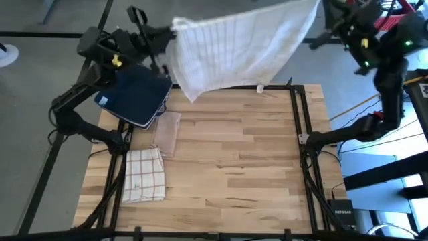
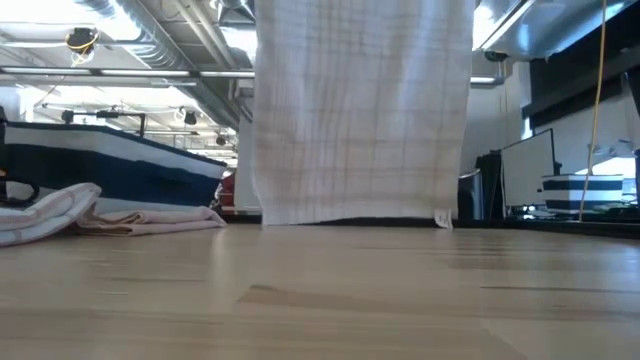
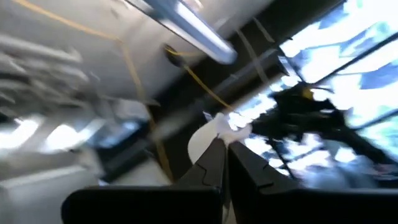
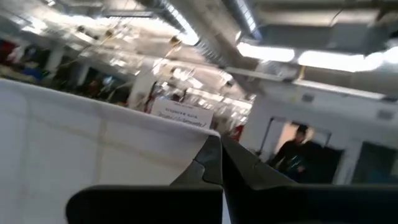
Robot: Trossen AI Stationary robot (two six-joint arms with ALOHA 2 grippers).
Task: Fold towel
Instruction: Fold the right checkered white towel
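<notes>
A: What's the biggest thing in sight?

B: The wooden tabletop (image 1: 234, 161); then the white checked towel (image 1: 234, 47), stretched out in the air above the tabletop's far edge, one top corner in each gripper.

A: Does it touch the wood?

B: From the low view its bottom hem (image 2: 350, 215) hangs just at the surface near the far edge; I cannot tell whether it actually rests there; a small tag (image 2: 441, 218) dangles at one lower corner.

A: And the grippers?

B: The left gripper (image 1: 167, 30) is raised past the far-left corner, fingers clenched on the towel's left top corner; its wrist view shows a bit of white cloth (image 3: 211, 134) pinched between the tips; the right gripper (image 1: 321, 8) is raised beyond the far-right corner, fingers clenched on the other top corner, with the towel's edge (image 4: 93, 149) running up to them in its wrist view.

A: Anything else on the tabletop?

B: Along the left edge, a dark blue bin (image 1: 134, 97) at the far-left corner; a beige folded cloth (image 1: 167, 130) just beside it; a red-checked folded cloth (image 1: 144, 175) nearer the front; a person (image 4: 297, 155) stands in the room behind.
</notes>
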